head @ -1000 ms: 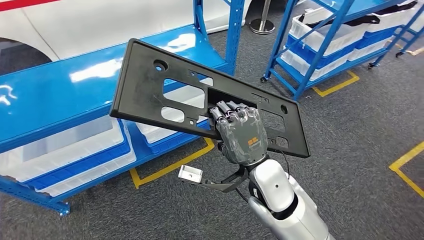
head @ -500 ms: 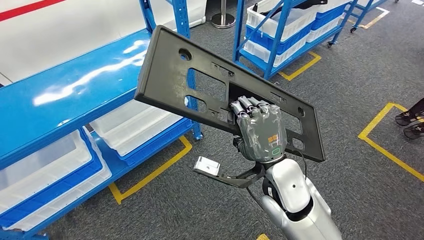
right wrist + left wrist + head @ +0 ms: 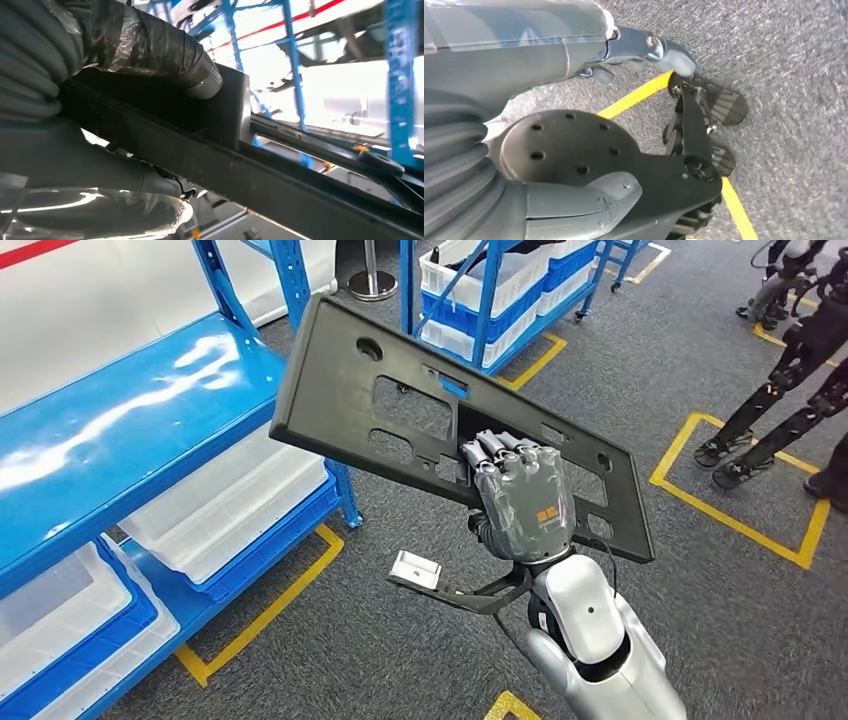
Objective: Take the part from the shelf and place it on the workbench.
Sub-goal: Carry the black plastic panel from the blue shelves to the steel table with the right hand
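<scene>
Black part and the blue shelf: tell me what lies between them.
Nothing touches across that gap. In the head view the black part, held up by the right hand, hangs beside the blue shelf, with grey carpet below.

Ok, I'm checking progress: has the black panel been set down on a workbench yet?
No: in the head view the right hand holds the black panel up in the air above the grey carpet.

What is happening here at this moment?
The robot's right hand holds a long black part up in the air, its fingers hooked through an opening in it. The blue shelf stands to its left, with white bins below. No workbench is seen, so the part is not placed yet.
</scene>
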`<act>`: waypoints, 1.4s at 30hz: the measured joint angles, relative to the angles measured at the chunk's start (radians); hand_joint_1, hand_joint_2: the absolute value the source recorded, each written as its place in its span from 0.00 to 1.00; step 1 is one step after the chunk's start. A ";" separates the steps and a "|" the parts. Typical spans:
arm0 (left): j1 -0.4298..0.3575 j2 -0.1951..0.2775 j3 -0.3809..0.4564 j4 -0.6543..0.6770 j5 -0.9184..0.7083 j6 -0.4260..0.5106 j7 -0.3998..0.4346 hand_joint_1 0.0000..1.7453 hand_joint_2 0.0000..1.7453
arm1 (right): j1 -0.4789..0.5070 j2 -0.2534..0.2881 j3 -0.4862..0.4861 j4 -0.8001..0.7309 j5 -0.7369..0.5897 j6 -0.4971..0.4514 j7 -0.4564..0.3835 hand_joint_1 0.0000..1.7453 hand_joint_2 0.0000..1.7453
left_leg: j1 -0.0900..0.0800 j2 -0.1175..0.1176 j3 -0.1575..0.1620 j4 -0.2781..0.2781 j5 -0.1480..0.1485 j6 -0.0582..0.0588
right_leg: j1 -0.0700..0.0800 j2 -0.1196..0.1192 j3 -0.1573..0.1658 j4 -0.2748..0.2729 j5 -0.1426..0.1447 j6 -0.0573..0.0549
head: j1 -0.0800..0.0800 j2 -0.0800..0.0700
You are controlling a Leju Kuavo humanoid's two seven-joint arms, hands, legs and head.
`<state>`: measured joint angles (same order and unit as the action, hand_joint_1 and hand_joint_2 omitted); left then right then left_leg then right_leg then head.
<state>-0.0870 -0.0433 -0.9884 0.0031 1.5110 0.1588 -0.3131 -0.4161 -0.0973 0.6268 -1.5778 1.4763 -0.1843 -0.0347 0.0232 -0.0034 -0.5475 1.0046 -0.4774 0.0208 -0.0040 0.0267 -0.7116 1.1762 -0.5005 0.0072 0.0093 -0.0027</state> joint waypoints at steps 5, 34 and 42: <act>0.001 -0.001 0.000 0.000 0.000 0.023 0.025 0.00 1.00 | 0.014 -0.007 -0.002 -0.006 0.001 0.004 0.005 0.99 1.00 | -0.002 0.070 0.008 0.001 -0.011 -0.005 | -0.015 -0.034 -0.026 0.057 0.010 0.012 | 0.000 0.000; 0.000 0.001 -0.010 0.003 0.000 -0.032 0.030 0.00 1.00 | -0.047 -0.167 0.021 0.004 0.089 0.179 0.083 0.99 1.00 | -0.009 0.043 0.001 -0.015 0.004 0.007 | -0.016 -0.023 -0.063 0.122 -0.041 0.011 | 0.003 0.000; -0.006 0.000 0.008 0.003 0.000 0.004 0.069 0.00 1.00 | -0.099 -0.184 0.037 0.067 0.090 0.221 0.110 0.99 1.00 | -0.010 0.112 0.023 -0.002 -0.032 -0.038 | -0.009 -0.056 0.066 -0.127 0.057 -0.008 | 0.001 0.000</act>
<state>-0.0927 -0.0437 -0.9799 0.0061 1.5110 0.1625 -0.2439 -0.5147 -0.2815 0.6642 -1.5109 1.5660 0.0371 0.0750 0.0131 0.1083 -0.5250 1.0029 -0.5096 -0.0177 -0.0125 -0.0288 -0.6459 1.0490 -0.4438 -0.0009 0.0108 -0.0027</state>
